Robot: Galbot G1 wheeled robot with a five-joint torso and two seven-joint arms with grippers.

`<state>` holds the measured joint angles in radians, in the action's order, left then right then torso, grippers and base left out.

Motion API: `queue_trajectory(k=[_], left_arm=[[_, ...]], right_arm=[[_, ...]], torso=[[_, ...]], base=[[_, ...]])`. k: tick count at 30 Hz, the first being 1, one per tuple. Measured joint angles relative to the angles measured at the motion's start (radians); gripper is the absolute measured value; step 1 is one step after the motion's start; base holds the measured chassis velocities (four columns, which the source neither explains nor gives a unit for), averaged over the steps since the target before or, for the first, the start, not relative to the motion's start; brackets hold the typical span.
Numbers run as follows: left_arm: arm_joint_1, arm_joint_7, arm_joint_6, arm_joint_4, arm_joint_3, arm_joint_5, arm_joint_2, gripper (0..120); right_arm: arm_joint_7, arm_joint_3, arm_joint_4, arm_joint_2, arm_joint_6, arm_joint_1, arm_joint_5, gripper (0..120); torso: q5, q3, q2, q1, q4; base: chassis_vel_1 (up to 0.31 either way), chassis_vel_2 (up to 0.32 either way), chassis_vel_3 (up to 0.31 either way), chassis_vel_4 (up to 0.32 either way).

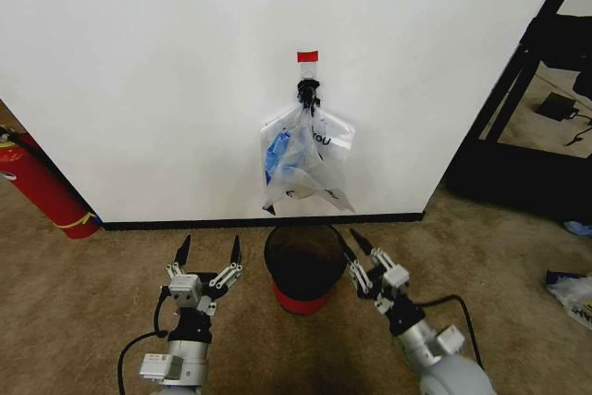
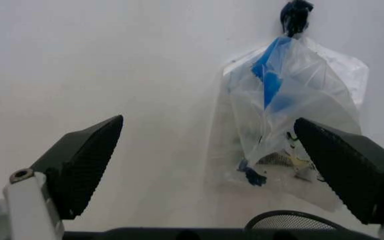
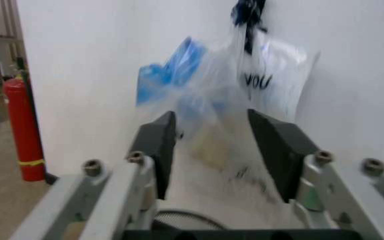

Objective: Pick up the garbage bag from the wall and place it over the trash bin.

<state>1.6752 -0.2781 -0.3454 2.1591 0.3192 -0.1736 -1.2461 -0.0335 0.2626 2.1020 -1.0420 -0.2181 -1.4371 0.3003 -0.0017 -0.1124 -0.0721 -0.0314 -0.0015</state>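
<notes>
Head view first: I see the garbage bag (image 1: 306, 162) hanging from a small black hook (image 1: 308, 92) on the white wall (image 1: 148, 71), just under a red tape strip (image 1: 307, 56), its lower edge ending just above the black baseboard (image 1: 185, 223). The trash bin (image 1: 304, 268) stands on the carpet directly below it, close to the wall, between my two grippers. The left gripper (image 1: 209, 250) hovers low beside the bin with its fingers spread wide, open carpet around it; the right gripper (image 1: 351, 239) sits at the bin's rim, fingers parted with a narrower gap. A red fire extinguisher (image 1: 42, 187) leans by the wall's left edge, and a black rack (image 1: 527, 117) stands past the right corner (well apart from the bag). Only "YOU" reads clearly on the bag, in black. The plastic is thin, translucent and crumpled, with a blue patch on one side.
</notes>
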Motion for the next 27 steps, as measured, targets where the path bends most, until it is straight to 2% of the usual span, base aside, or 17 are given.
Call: queue_trajectory(k=[4,6,8,9,10,12,14,16,18,22,24,25,27], left_arm=[[0.011,-0.009,0.003,-0.004,0.005,-0.009,-0.009,100],[0.014,-0.011,0.003,-0.009,0.014,-0.016,-0.011,100],[0.016,-0.012,0.003,-0.014,0.020,-0.020,-0.015,100],[0.016,-0.012,0.003,-0.014,0.020,-0.020,-0.015,100],[0.016,-0.013,0.003,-0.018,0.023,-0.021,-0.018,100],[0.017,-0.013,0.002,-0.022,0.025,-0.023,-0.022,100],[0.021,-0.014,-0.004,-0.029,0.029,-0.028,-0.028,100],[0.025,-0.014,-0.012,-0.035,0.034,-0.038,-0.030,100],[0.025,-0.014,-0.014,-0.037,0.035,-0.040,-0.030,100],[0.023,-0.013,-0.025,-0.049,0.044,-0.061,-0.028,100],[0.018,-0.012,-0.030,-0.056,0.049,-0.079,-0.023,100],[0.018,-0.012,-0.030,-0.056,0.049,-0.079,-0.023,100],[0.008,-0.010,-0.035,-0.064,0.051,-0.099,-0.015,100]], right_arm=[[0.090,-0.096,0.034,0.114,0.124,0.167,0.050,62],[0.124,-0.200,0.015,0.175,0.177,0.323,0.095,72],[0.144,-0.298,-0.013,0.198,0.209,0.438,0.115,79],[0.144,-0.298,-0.013,0.198,0.209,0.438,0.115,79],[0.162,-0.373,-0.036,0.200,0.234,0.524,0.121,84],[0.191,-0.467,-0.069,0.187,0.271,0.646,0.124,89],[0.243,-0.605,-0.115,0.129,0.351,0.812,0.116,98],[0.314,-0.687,-0.140,0.065,0.448,0.894,0.086,100],[0.327,-0.699,-0.143,0.052,0.471,0.905,0.079,100],[0.449,-0.762,-0.135,-0.012,0.676,0.955,0.084,100],[0.535,-0.802,-0.118,-0.043,0.812,0.981,0.115,100],[0.535,-0.802,-0.118,-0.043,0.812,0.981,0.115,100],[0.578,-0.837,-0.132,-0.072,0.876,1.013,0.074,100]], torso=[[0.0000,0.000,0.000,0.000,0.0001],[-0.0003,0.000,0.000,0.000,0.0002],[-0.0002,0.000,0.000,0.000,0.0001],[-0.0002,0.000,0.000,0.000,0.0001],[0.0001,0.000,0.000,0.000,-0.0003],[0.0000,0.000,0.000,0.000,-0.0001],[-0.0004,0.000,0.000,0.000,0.0005],[-0.0005,0.000,0.000,0.000,0.0005],[-0.0005,0.000,0.000,0.000,0.0005],[-0.0006,0.000,0.000,0.000,-0.0002],[-0.0004,0.000,0.000,0.000,-0.0003],[-0.0004,0.000,0.000,0.000,-0.0003],[-0.0006,0.000,0.000,0.000,-0.0004]], base=[[0.000,0.000,0.000,0.000],[0.000,0.000,0.000,0.000],[0.000,0.000,0.000,0.000],[0.000,0.000,0.000,0.000],[0.000,0.000,0.000,0.000],[0.000,0.000,0.000,0.000],[0.000,0.000,0.000,0.000],[0.000,0.000,0.000,0.000],[0.000,0.000,0.000,0.000],[0.000,0.000,0.000,0.000],[0.000,0.000,0.000,0.000],[0.000,0.000,0.000,0.000],[0.000,0.000,0.000,0.000]])
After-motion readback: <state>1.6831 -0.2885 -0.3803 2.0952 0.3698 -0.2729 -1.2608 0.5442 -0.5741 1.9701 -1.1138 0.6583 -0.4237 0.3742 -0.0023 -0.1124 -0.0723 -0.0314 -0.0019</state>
